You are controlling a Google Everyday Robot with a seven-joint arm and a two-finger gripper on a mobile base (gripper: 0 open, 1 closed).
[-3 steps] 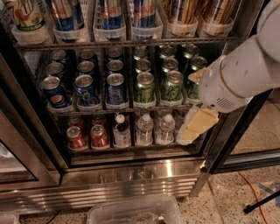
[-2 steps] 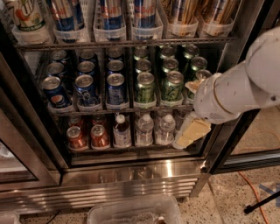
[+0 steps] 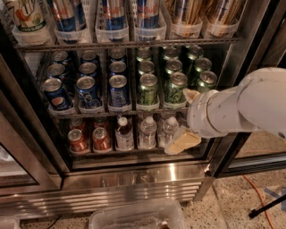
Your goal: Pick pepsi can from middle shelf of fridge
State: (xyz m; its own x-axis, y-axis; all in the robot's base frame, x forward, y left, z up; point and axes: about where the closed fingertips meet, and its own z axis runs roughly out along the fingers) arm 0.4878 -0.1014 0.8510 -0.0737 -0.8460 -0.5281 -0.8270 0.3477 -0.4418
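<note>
The fridge (image 3: 134, 179) stands open, with a stainless-steel base. Its middle shelf (image 3: 111, 110) holds rows of blue pepsi cans (image 3: 88, 91) on the left and green cans (image 3: 147, 88) on the right. My gripper (image 3: 178, 120) is in front of the right end of this shelf, its cream fingers (image 3: 181, 142) spread open and empty. One finger sits by the rightmost green cans, the other in front of the water bottles below. It is apart from the pepsi cans, which lie well to its left. My white arm covers the shelf's right end.
The upper rack holds tall slim cans (image 3: 114, 13). The lower rack holds red cans (image 3: 78, 139) and water bottles (image 3: 146, 132). A glass door edge (image 3: 232, 147) is on the right. A clear plastic bin (image 3: 134, 217), an orange cable (image 3: 259, 192) and a black stand leg (image 3: 268, 208) are on the floor.
My arm and gripper have moved left and down, closer to the front of the middle and lower shelves. The cans have not moved.
</note>
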